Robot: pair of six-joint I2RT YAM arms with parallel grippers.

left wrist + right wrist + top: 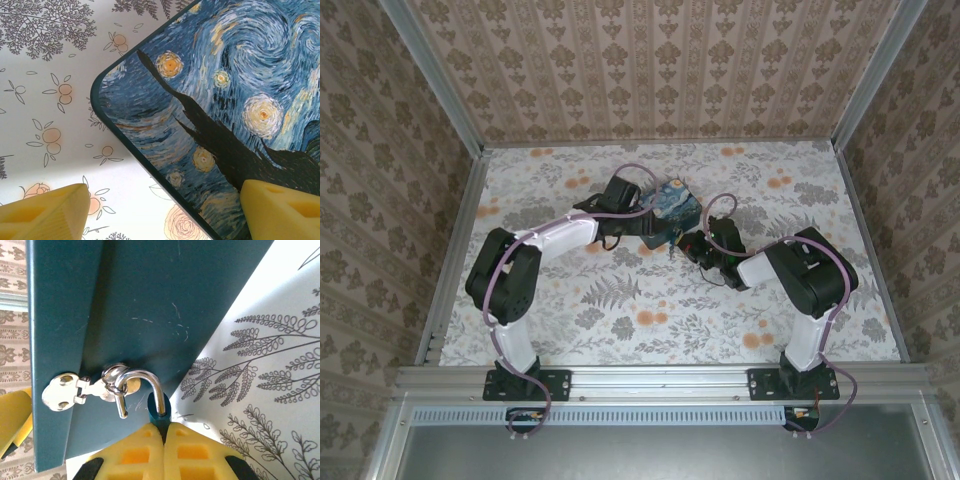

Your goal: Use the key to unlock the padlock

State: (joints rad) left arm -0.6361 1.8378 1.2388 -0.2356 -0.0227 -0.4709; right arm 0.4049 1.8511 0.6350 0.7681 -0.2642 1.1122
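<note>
Right claw (164, 429) pinches padlock (159, 409) at the tin (150, 300) wall, table (280, 405) alongside.

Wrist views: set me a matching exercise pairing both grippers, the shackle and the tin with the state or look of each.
Things:
1. left gripper
2. right gripper
3. shackle
4. tin

States:
A. shut on the teal padlock
B. open, above the tin's edge
C. hooked through the silver ring on the tin's side
D. painted with a swirling starry night

Pairs: 1-B, 2-A, 3-C, 4-D
</note>
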